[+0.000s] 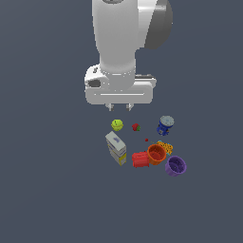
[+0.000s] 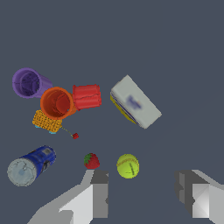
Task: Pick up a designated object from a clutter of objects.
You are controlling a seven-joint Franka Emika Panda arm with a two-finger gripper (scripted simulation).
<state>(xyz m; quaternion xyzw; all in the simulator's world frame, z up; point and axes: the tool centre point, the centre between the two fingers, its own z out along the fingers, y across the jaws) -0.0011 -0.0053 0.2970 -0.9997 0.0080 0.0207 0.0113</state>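
The purple cup point(image 1: 175, 165) point(image 2: 29, 83) lies at the near right end of the clutter in the exterior view, on its side, touching the orange cup point(image 1: 156, 154) point(image 2: 57, 103). A red cup point(image 1: 140, 159) point(image 2: 86, 96) lies beside the orange one. My gripper point(image 1: 119, 107) point(image 2: 144, 194) hangs open above the floor, behind the clutter in the exterior view, nearest the yellow-green ball point(image 1: 117, 125) point(image 2: 127, 166). Nothing sits between its fingers point(image 2: 99, 192). The purple cup is the item farthest from the gripper.
A white-yellow box point(image 1: 116, 147) point(image 2: 134, 103) lies at the exterior view's left of the cups. A blue can point(image 1: 165, 125) point(image 2: 31, 166) stands upright at the right. A tiny red strawberry point(image 1: 135, 127) point(image 2: 91, 161) and a small orange mesh item point(image 1: 165, 145) point(image 2: 46, 121) lie between them.
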